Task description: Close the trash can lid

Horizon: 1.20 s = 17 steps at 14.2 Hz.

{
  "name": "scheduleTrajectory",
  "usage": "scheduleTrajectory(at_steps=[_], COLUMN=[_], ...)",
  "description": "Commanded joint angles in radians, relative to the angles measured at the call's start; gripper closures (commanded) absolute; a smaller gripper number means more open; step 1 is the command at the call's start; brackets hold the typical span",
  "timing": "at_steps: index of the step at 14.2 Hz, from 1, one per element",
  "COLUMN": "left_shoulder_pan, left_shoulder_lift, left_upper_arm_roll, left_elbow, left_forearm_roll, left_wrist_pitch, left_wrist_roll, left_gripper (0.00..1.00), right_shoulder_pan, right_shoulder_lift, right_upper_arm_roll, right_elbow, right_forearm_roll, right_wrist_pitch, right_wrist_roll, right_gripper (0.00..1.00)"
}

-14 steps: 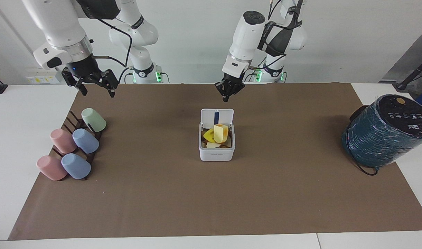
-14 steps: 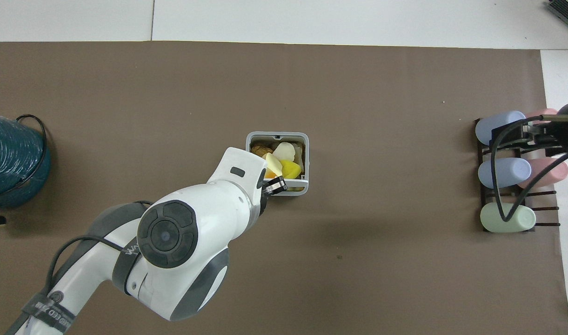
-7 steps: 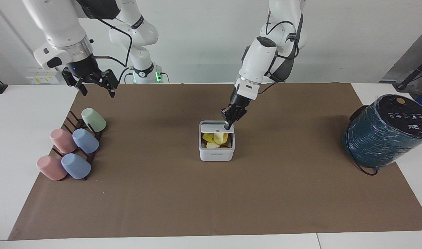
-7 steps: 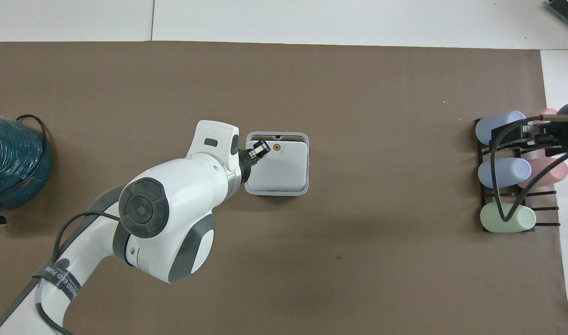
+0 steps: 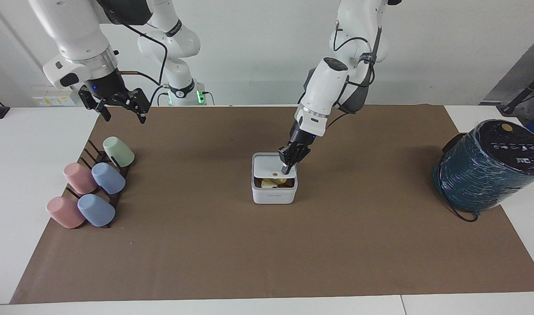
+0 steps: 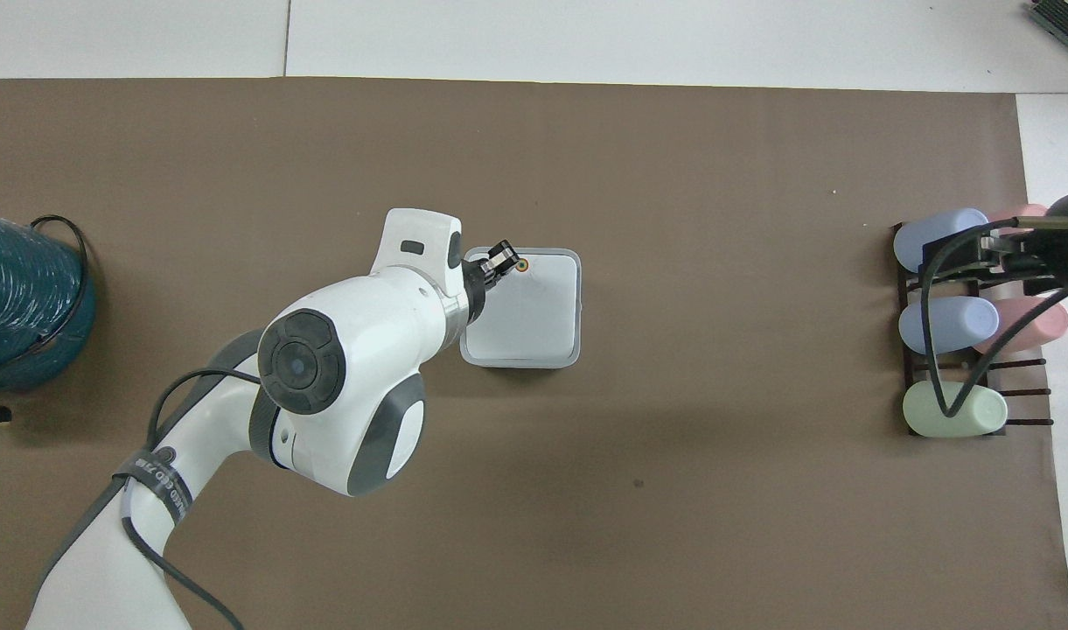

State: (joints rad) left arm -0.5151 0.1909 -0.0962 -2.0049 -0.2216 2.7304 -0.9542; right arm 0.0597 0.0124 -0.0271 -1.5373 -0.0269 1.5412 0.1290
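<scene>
The small white trash can (image 5: 274,194) stands mid-mat; its rim shows in the overhead view (image 6: 518,360). The white lid (image 5: 267,164) lies almost flat over it, orange dot on top. A narrow gap stays at the edge farther from the robots, where yellow scraps (image 5: 273,180) show. In the overhead view the lid (image 6: 534,306) covers the whole opening. My left gripper (image 5: 287,168) is shut and its tip presses on the lid near the dot; it also shows in the overhead view (image 6: 499,260). My right gripper (image 5: 118,109) is open and empty, waiting over the cup rack.
A dark rack of several pastel cups (image 5: 92,188) lies toward the right arm's end; it also shows in the overhead view (image 6: 953,324). A large teal wrapped cylinder (image 5: 490,166) with a black cord stands at the left arm's end. A brown mat (image 5: 267,253) covers the table.
My left gripper came down from behind the upright lid and pushed it over onto the trash can, from standing open to nearly flat. The right arm has not moved.
</scene>
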Motion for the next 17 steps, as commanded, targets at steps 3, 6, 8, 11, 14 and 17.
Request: scheduleTrajectory(at_steps=[3, 6, 8, 11, 14, 17], left_shoulder_pan=[-0.008, -0.006, -0.009, -0.023, -0.025, -0.006], left_shoulder_lift=[0.050, 0.058, 0.082, 0.107, 0.117, 0.081], left_upper_arm_roll=[0.003, 0.003, 0.003, 0.003, 0.003, 0.010], left_elbow=[0.040, 0.035, 0.034, 0.028, 0.040, 0.051], left_forearm_roll=[-0.019, -0.021, -0.021, -0.021, -0.019, -0.016], left_wrist_pitch=[0.015, 0.017, 0.017, 0.041, 0.022, -0.064], left_wrist_roll=[-0.003, 0.000, -0.001, -0.003, -0.005, 0.000], left_gripper=[0.97, 0.97, 0.97, 0.96, 0.95, 0.92], right_shoulder_pan=[-0.006, -0.006, -0.006, -0.006, -0.006, -0.006], right_shoulder_lift=[-0.006, -0.006, -0.006, -0.008, -0.006, -0.008], right_upper_arm_roll=[0.001, 0.003, 0.003, 0.003, 0.003, 0.003], right_elbow=[-0.014, -0.015, -0.015, -0.015, -0.015, -0.015], right_forearm_roll=[0.016, 0.016, 0.016, 0.016, 0.016, 0.016], right_wrist_pitch=[0.020, 0.020, 0.020, 0.020, 0.020, 0.020], right_wrist_roll=[-0.029, -0.029, -0.029, -0.029, -0.029, -0.029], right_gripper=[0.00, 0.00, 0.00, 0.00, 0.00, 0.00])
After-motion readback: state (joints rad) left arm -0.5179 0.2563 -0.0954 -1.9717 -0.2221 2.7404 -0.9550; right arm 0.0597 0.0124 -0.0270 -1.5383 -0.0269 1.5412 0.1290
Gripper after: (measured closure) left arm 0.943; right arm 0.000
